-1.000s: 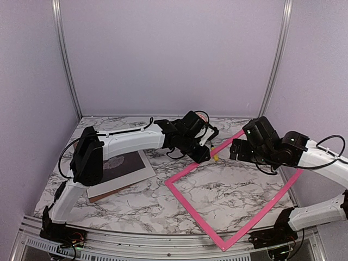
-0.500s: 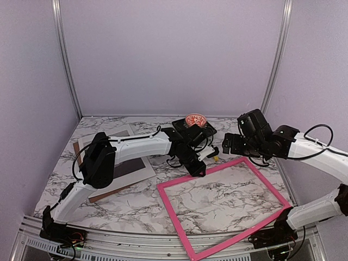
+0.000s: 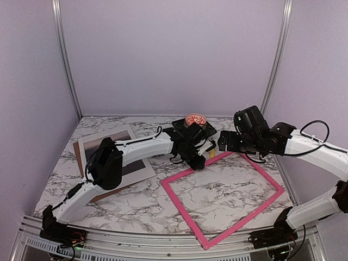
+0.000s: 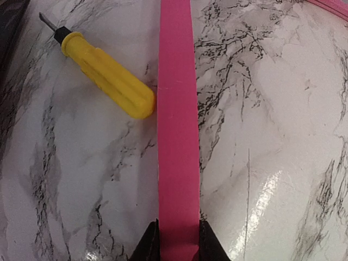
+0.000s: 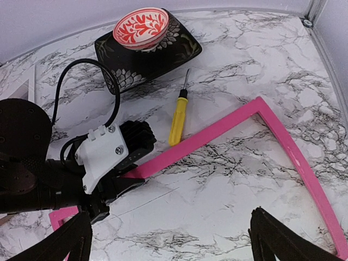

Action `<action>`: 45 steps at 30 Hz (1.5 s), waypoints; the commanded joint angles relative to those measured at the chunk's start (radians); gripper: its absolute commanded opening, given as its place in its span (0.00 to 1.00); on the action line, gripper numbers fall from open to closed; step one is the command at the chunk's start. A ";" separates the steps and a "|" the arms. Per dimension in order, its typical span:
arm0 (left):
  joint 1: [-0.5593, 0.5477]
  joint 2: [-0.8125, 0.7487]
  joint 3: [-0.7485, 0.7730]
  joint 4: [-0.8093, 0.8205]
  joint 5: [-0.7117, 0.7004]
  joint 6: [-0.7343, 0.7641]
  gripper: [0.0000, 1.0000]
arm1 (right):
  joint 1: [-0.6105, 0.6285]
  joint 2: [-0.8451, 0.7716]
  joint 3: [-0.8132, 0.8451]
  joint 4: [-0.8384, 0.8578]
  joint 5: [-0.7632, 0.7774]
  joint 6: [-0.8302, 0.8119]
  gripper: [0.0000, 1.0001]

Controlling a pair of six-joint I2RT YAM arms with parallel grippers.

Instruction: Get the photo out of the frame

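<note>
The pink frame (image 3: 244,218) lies flat and empty on the marble table, right of centre. My left gripper (image 3: 198,163) is shut on its far-left edge; in the left wrist view the pink bar (image 4: 178,136) runs up from between my closed fingers (image 4: 178,247). My right gripper (image 3: 223,142) hovers open and empty above the frame's far corner (image 5: 258,103), its fingertips (image 5: 277,239) spread wide. The photo (image 3: 109,141), a dark scene with white margins, lies at the left, partly hidden by my left arm.
A yellow screwdriver (image 4: 106,76) lies just outside the frame's far edge, also in the right wrist view (image 5: 176,122). A red-and-white bowl (image 5: 140,27) sits on a dark plate (image 5: 182,46) at the back. A brown backing board (image 3: 76,149) lies under the photo.
The frame has come down from a tilt to lie flat and has turned on the table. My left gripper stayed shut on it. My right gripper has moved slightly left.
</note>
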 commanded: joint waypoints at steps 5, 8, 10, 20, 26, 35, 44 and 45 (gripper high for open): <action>0.045 0.051 0.031 0.107 -0.075 -0.128 0.04 | -0.011 0.025 0.034 0.032 -0.030 -0.010 0.99; 0.052 0.044 0.028 0.129 -0.117 -0.143 0.06 | -0.011 0.032 0.032 0.034 -0.031 -0.007 0.99; 0.061 0.040 0.025 0.142 -0.142 -0.151 0.07 | -0.010 0.034 0.030 0.039 -0.031 -0.009 0.99; 0.066 -0.041 -0.054 0.160 -0.033 -0.152 0.40 | -0.011 0.048 0.028 0.043 -0.024 -0.013 0.99; 0.058 -0.236 -0.251 0.198 0.005 -0.187 0.68 | -0.011 0.078 0.043 0.060 -0.028 -0.041 0.99; 0.134 -0.694 -0.778 0.362 -0.107 -0.442 0.85 | -0.006 0.252 0.141 0.213 -0.229 -0.153 0.99; 0.355 -1.147 -1.311 0.376 -0.250 -0.678 0.84 | 0.106 0.577 0.395 0.319 -0.432 -0.275 0.96; 0.395 -1.185 -1.358 0.370 -0.241 -0.702 0.84 | 0.115 0.617 0.426 0.331 -0.460 -0.282 0.96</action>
